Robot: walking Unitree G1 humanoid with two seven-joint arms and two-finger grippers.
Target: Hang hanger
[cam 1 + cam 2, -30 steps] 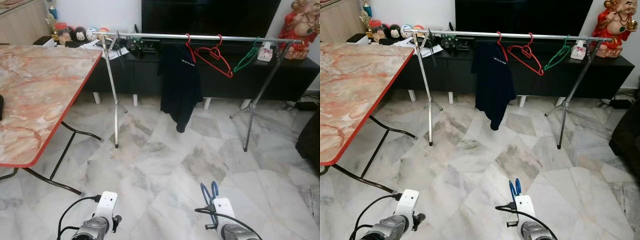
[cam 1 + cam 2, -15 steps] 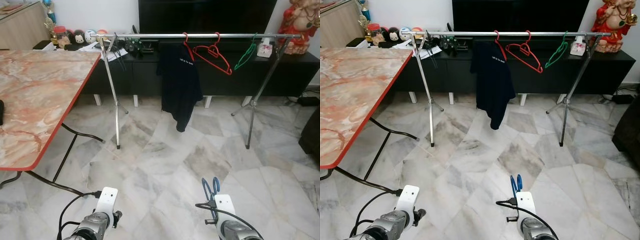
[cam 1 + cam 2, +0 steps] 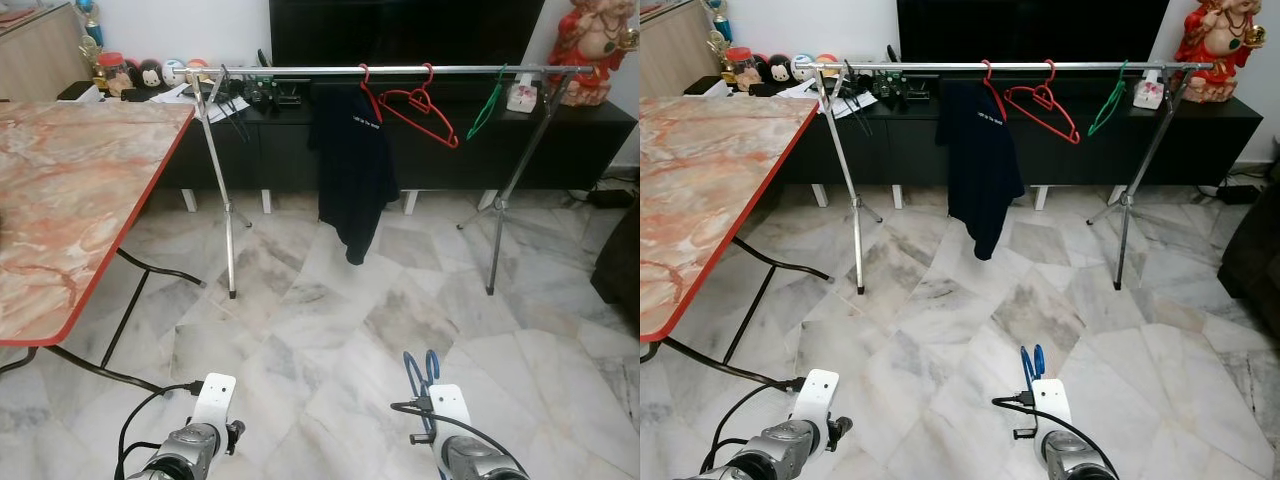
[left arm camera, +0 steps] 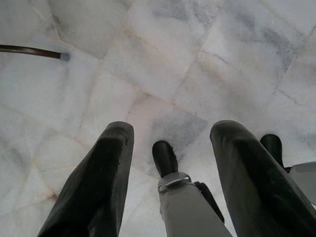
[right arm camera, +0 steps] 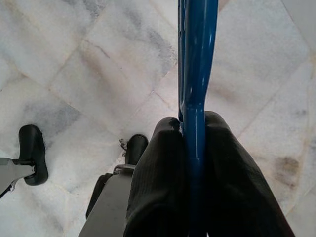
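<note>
Carrying step: right tool (image 5: 190,148) clamps blue hanger (image 5: 197,59) at about table-top height; left tool (image 4: 170,163) hangs wide, idle. Next move likely calls for approaching rail (image 3: 400,70) and lifting.

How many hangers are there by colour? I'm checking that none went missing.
Red hangers: 2
Green hanger: 1
Blue hanger: 1, held in the right gripper
Dark hangers: at least 1
Total: at least 5

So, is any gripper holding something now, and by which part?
The right gripper is shut on the blue hanger, clamping its thin bar. The left gripper is open.
</note>
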